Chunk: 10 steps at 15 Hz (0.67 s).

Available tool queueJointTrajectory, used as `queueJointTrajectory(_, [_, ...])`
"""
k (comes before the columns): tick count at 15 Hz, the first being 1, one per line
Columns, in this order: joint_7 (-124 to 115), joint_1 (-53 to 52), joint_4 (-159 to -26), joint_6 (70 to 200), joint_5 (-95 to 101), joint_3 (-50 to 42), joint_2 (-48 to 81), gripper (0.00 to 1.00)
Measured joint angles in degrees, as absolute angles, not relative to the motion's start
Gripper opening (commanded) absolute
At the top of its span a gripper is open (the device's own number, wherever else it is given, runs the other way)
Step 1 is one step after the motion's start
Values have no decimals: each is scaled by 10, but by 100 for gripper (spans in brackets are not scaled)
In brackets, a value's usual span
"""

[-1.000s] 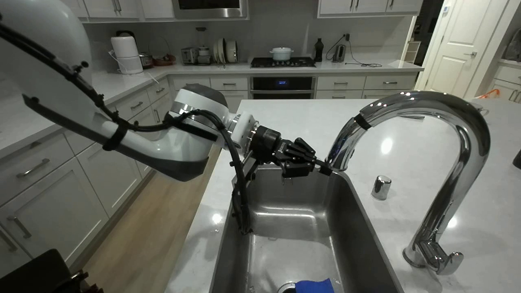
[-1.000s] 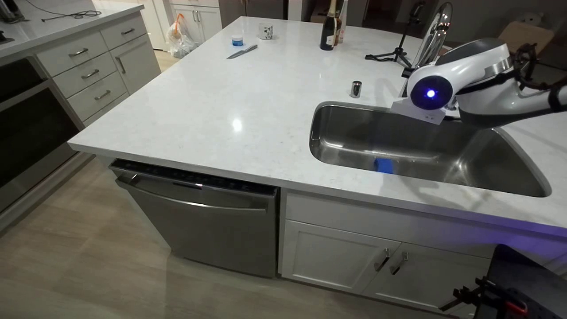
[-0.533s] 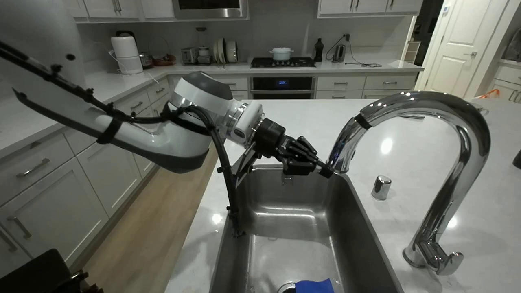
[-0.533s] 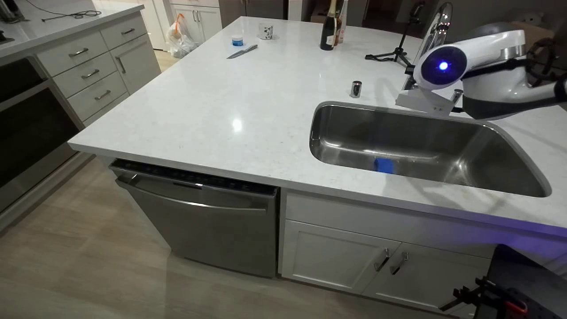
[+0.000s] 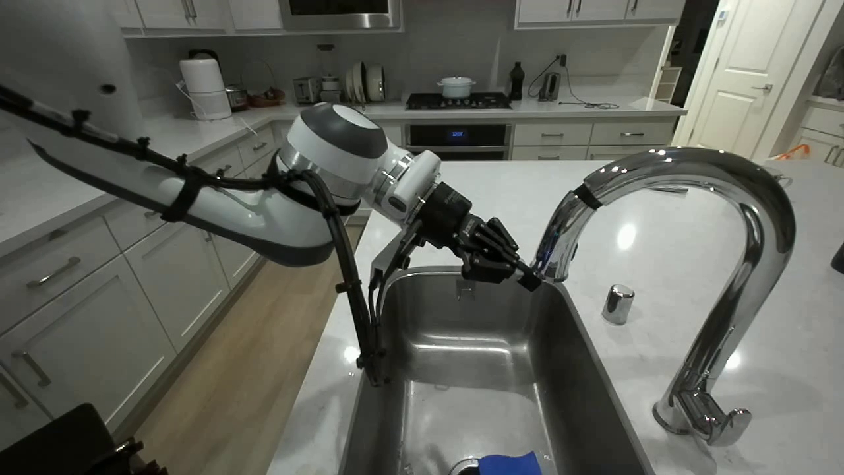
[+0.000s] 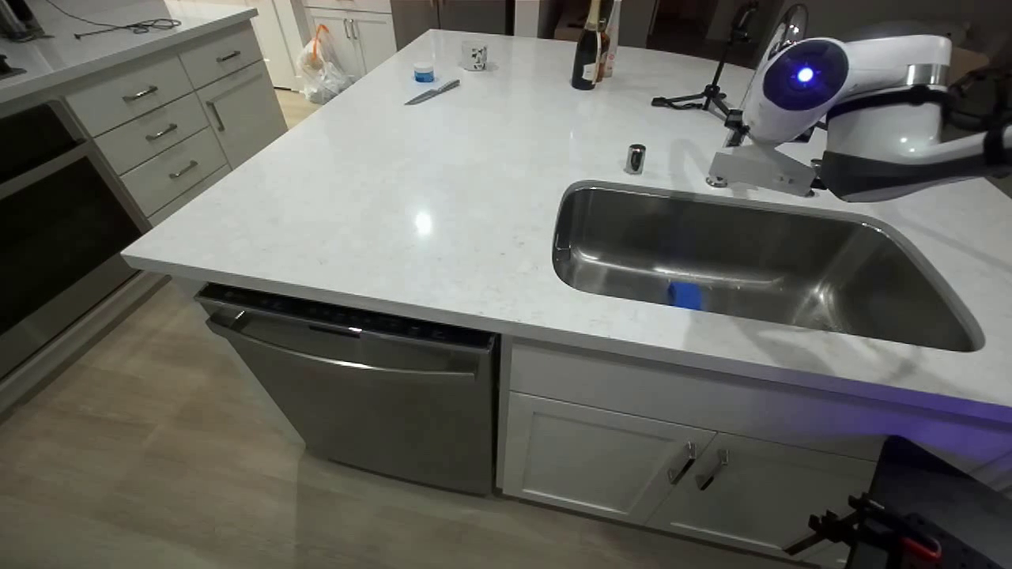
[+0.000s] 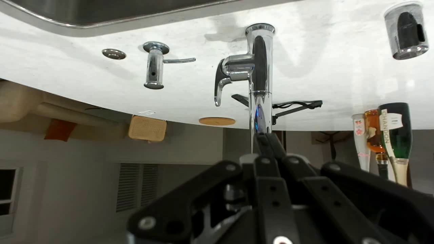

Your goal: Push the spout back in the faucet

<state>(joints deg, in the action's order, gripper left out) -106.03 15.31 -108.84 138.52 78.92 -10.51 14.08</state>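
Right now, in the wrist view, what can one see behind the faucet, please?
Behind the faucet, a black tripod shows on both sides; the faucet covers its middle. The closed pincer also blocks part of the view; what is behind that, I cannot tell.

Faucet [image 5: 761, 260]: polished chrome gooseneck, 1 high arch; upright, round base on counter [image 5: 649, 356].
Spout [image 5: 564, 234]: short chrome cylinder at arch tip, just below black band [image 5: 587, 196]; slanted, free end down.
Spout seating: full or partial, cannot tell.

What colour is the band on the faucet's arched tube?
The band on the faucet is black; it shows best in an exterior view.
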Motion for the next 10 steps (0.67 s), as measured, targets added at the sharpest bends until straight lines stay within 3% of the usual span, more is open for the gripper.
queueJointTrajectory(10, [-1084,129,-1069,1387,816,-104,143,0])
